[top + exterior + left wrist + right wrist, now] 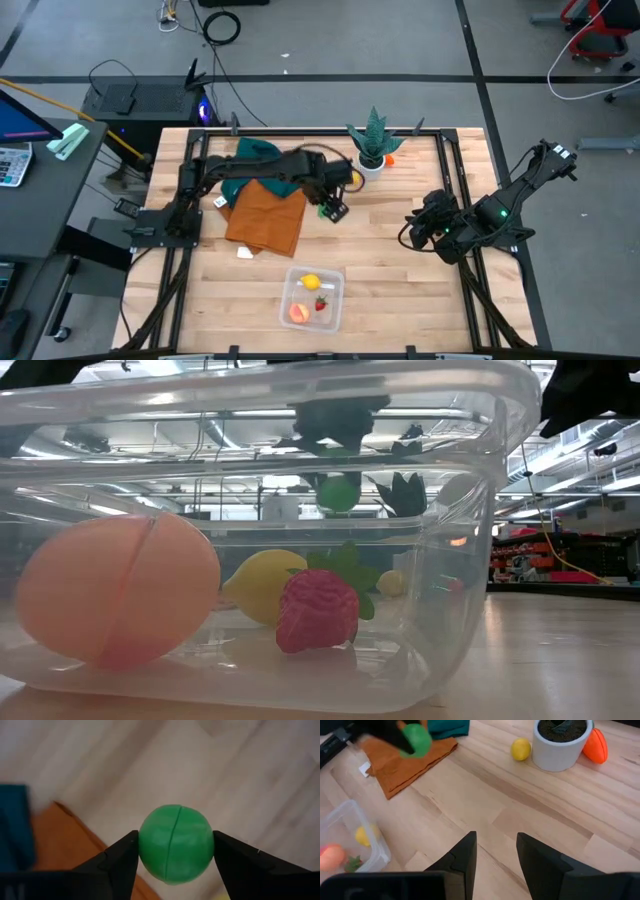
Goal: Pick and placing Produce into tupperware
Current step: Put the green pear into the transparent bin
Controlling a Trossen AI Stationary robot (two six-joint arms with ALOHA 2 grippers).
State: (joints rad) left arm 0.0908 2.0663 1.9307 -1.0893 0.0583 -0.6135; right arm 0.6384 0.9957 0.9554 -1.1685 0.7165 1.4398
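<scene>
My left gripper [335, 209] hangs above the middle of the table, shut on a round green toy fruit [176, 844]. Through the container wall in the low view, that green fruit [340, 493] shows up in the air. The clear tupperware [312, 298] stands near the front edge and holds a yellow lemon [262, 585], a red strawberry [317, 610] and a peach [118, 600]. A small yellow fruit [521, 749] and an orange one [595, 745] lie on the table beside the white pot. My right gripper [496, 855] waits open at the right side, holding nothing. My left gripper pinches the green fruit between its two fingers, one on each of two opposite sides [142, 847]. The fruit's seam runs between them. The fingers point steeply down from above. The fruit is lifted clear of the table.
An orange cloth [265, 218] and a teal cloth [250, 158] lie left of centre under the left arm. A spiky green plant in a white pot [372, 160] stands at the far middle. Bare wood lies between the cloths, the pot and the tupperware.
</scene>
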